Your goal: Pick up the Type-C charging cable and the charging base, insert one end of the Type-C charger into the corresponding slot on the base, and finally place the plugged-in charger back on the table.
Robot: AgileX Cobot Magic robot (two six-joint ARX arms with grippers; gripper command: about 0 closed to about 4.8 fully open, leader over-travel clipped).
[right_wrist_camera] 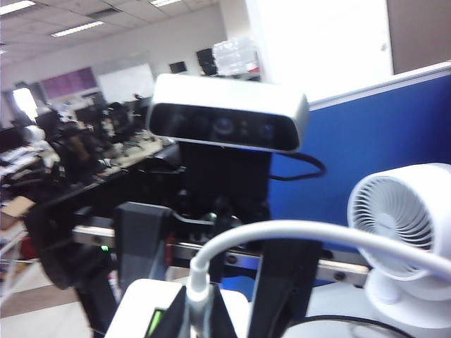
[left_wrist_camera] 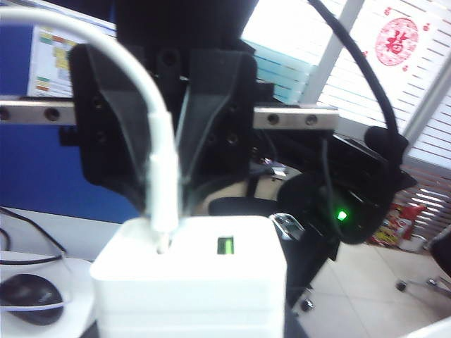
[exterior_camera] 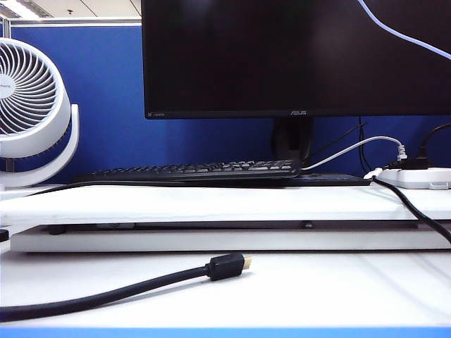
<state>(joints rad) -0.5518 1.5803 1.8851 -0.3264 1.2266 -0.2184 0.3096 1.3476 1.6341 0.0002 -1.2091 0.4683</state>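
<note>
Type-C charging cable [left_wrist_camera: 158, 176] plugged into charging base [left_wrist_camera: 190, 282], left gripper [left_wrist_camera: 165, 186] clamping base, right gripper [right_wrist_camera: 201, 317] pinching cable plug

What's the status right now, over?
Left gripper holds small white charger block. Right gripper pinches thin white cable, plug in block's slot. Nothing in the way.

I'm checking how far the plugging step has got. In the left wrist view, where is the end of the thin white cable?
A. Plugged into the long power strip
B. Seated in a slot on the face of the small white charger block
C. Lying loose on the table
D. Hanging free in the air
B: the thin white Type-C cable's plug stands in a slot of the small white boxy plastic charger block, beside a second slot, in front of the right pincer.
</note>
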